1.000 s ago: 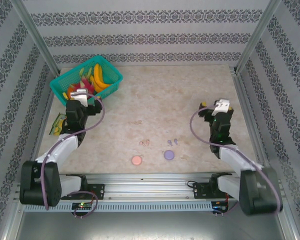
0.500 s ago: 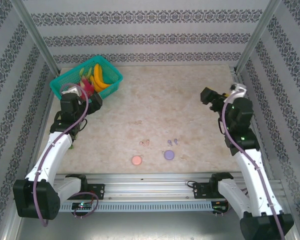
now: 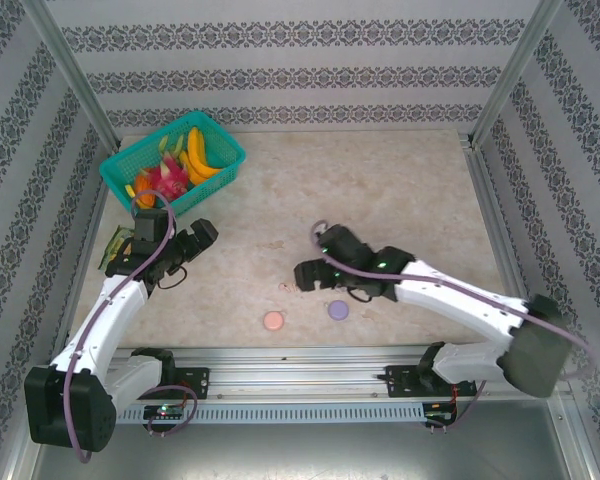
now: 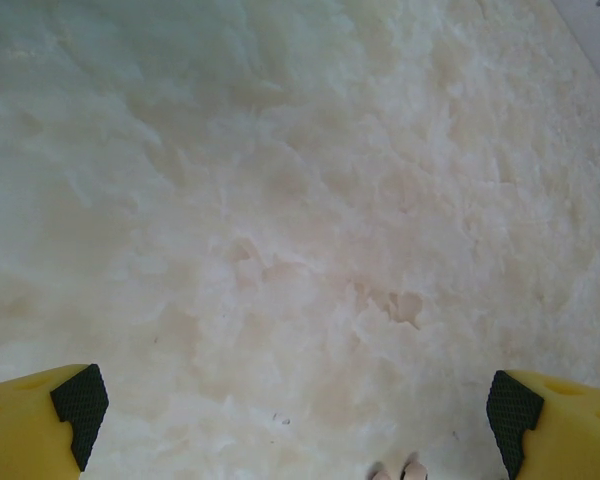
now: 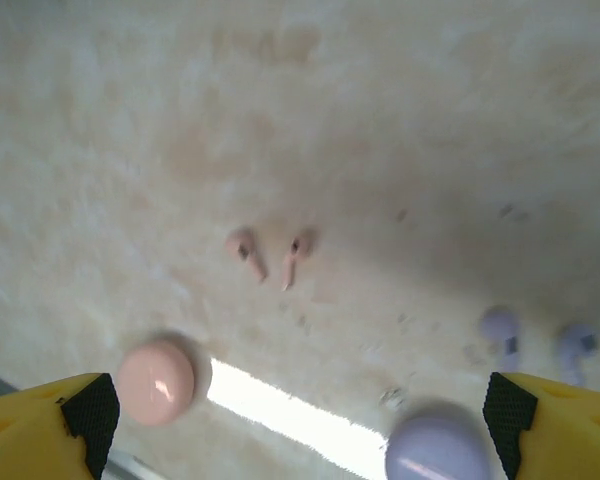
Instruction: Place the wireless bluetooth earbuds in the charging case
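Note:
In the right wrist view two pale pink earbuds (image 5: 245, 252) (image 5: 295, 256) lie side by side on the marbled table. A round pink case (image 5: 156, 380) sits shut to their lower left. A lilac case (image 5: 435, 452) sits at the lower right, with two lilac earbuds (image 5: 500, 328) (image 5: 577, 344) beyond it. My right gripper (image 5: 295, 420) hangs open above the table, its jaws wide and nothing between them. From above, the right gripper (image 3: 302, 275) is over the centre, just behind the pink case (image 3: 273, 321) and lilac case (image 3: 338, 310). My left gripper (image 3: 198, 238) (image 4: 295, 420) is open over bare table to the left.
A teal basket (image 3: 206, 186) of toy fruit stands at the back left. A green and yellow packet (image 3: 114, 246) lies by the left edge. Patterned walls and metal posts close in the table. Two pale tips (image 4: 400, 470) are cut off by the left wrist view's bottom edge.
The right arm has swung from the right side across to the table's centre and come down over the earbuds. The left gripper has moved forward and slightly right, away from the basket.

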You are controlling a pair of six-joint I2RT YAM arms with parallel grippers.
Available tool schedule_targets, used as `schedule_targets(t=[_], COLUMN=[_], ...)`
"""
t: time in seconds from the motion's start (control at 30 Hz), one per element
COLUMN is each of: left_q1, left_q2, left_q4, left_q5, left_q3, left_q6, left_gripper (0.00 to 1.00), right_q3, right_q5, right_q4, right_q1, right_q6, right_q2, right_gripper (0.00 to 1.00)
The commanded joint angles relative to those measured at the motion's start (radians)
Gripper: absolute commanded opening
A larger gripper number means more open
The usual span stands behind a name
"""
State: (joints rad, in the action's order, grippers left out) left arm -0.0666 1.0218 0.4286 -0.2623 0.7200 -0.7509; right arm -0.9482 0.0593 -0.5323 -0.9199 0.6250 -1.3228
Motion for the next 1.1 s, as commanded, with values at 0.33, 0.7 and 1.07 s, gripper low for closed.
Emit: schedule_targets(t=[0.33, 0.7, 1.07], left_q1=[-0.013, -0.013, -0.01], left_q2=[0.079, 0.129, 0.174], left_q4=[0.107, 0.078, 0.101], left_q5=[0.039, 0.039, 0.067], left_q3=[0.115, 0.106, 0.169], left_q6=[0.049, 0.072, 0.116], left_gripper=[1.0, 1.0, 1.0], right_q3=[-0.17, -0.086, 0.008], right_q5=[0.028, 0.005, -0.041], right_q4=[-0.001, 0.151, 0.323], right_q1=[-0.225, -0.285, -0.301], right_q6=[0.239, 0.455, 0.729], right_q2=[-0.322, -0.297, -0.312], right_gripper=[0.97, 0.97, 0.97])
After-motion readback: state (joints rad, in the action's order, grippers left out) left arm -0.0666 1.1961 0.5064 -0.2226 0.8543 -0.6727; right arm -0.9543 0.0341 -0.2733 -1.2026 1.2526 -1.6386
